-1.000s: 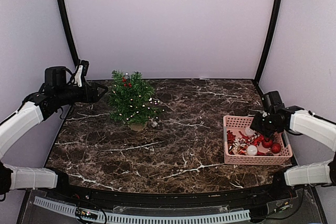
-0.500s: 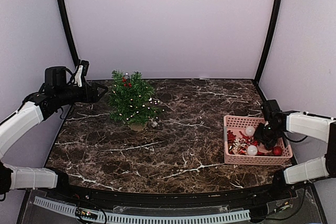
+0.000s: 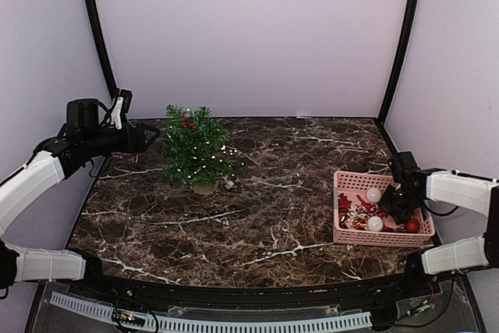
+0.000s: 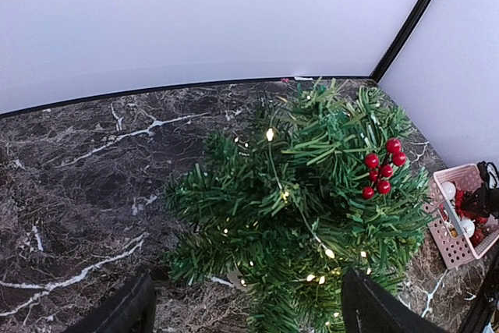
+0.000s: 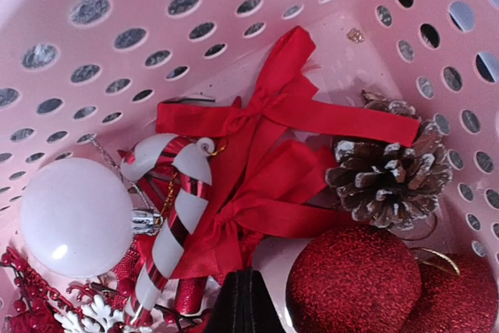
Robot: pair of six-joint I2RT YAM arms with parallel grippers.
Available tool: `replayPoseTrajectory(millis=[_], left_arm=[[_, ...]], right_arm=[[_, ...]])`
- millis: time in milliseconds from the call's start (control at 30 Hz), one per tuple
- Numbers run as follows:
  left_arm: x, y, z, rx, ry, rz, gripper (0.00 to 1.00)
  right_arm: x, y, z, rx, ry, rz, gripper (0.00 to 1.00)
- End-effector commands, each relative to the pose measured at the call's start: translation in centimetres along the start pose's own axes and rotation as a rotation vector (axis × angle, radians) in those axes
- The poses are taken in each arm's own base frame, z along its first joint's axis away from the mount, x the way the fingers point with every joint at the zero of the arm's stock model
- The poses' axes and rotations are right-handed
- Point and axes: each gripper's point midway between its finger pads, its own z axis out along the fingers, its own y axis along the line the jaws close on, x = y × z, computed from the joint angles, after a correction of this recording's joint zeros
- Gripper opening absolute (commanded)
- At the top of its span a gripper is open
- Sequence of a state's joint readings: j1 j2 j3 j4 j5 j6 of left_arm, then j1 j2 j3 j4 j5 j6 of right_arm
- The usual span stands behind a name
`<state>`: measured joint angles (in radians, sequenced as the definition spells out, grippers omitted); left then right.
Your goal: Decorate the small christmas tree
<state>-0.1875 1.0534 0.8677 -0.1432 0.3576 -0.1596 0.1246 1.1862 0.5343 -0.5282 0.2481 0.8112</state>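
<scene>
Left arm: I'm holding my left fingers (image 4: 125,313) spread wide, gripping nothing, hovering just left of the small christmas tree (image 3: 195,150) at about its upper-branch height, tips pointing at it. The tree is standing upright on its tan pot (image 3: 203,188), on the dark marbled desk (image 3: 296,216). It's wearing a string of lit warm-white lights (image 4: 270,135) and a red berry cluster (image 4: 382,165) near the top.

Right arm: I'm reaching down into the pink basket (image 3: 382,240), which is sitting well to the right of the tree and nearer the desk's front edge. My right fingers (image 5: 245,306) are showing as one dark wedge with a centre seam, so they're looking pressed together. The tip is sitting at the lower edge of a red ribbon bow (image 5: 265,161); I can't tell whether any ribbon is pinched.

Also lying in the basket:
- a red-and-white candy cane (image 5: 175,208), touching the bow
- a white ball (image 5: 76,216), beside the cane
- a frosted pine cone (image 5: 390,173), partly under the bow's tail
- two red glitter balls (image 5: 351,286), touching each other
- a white snowflake (image 5: 93,317), only partly showing
</scene>
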Motion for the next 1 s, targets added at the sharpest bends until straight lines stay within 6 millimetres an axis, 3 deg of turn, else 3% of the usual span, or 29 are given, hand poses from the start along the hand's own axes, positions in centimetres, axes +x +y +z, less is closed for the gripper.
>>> replayPoseTrajectory(millis=[0, 267, 433, 600, 700, 833, 967], left_arm=[[-0.4, 0.1, -0.6, -0.012, -0.028, 0.025, 0.84], [-0.9, -0.1, -1.1, -0.015, -0.055, 0.032, 0.84], [-1.0, -0.3, -1.3, -0.006, -0.062, 0.034, 0.84], [-1.1, -0.6, -1.4, 0.012, -0.07, 0.038, 0.84], [-1.2, -0.9, -1.5, 0.028, -0.076, 0.042, 0.84], [-1.4, -1.3, -1.6, 0.05, -0.083, 0.047, 0.84], [-1.4, -1.9, -1.8, 0.077, -0.091, 0.055, 0.84]], right_arm=[[-2.0, 0.3, -2.1, -0.017, -0.07, 0.013, 0.0], [-6.5, 1.8, -10.6, -0.171, -0.26, -0.021, 0.0], [-7.8, 2.7, -14.9, -0.272, -0.328, -0.073, 0.0], [-7.7, 4.3, -18.0, -0.411, -0.355, -0.135, 0.0], [-6.7, 4.9, -17.9, -0.467, -0.329, -0.156, 0.0], [-4.2, 5.1, -14.5, -0.489, -0.235, -0.126, 0.0], [-1.0, 6.6, -10.9, -0.573, -0.106, -0.124, 0.0]])
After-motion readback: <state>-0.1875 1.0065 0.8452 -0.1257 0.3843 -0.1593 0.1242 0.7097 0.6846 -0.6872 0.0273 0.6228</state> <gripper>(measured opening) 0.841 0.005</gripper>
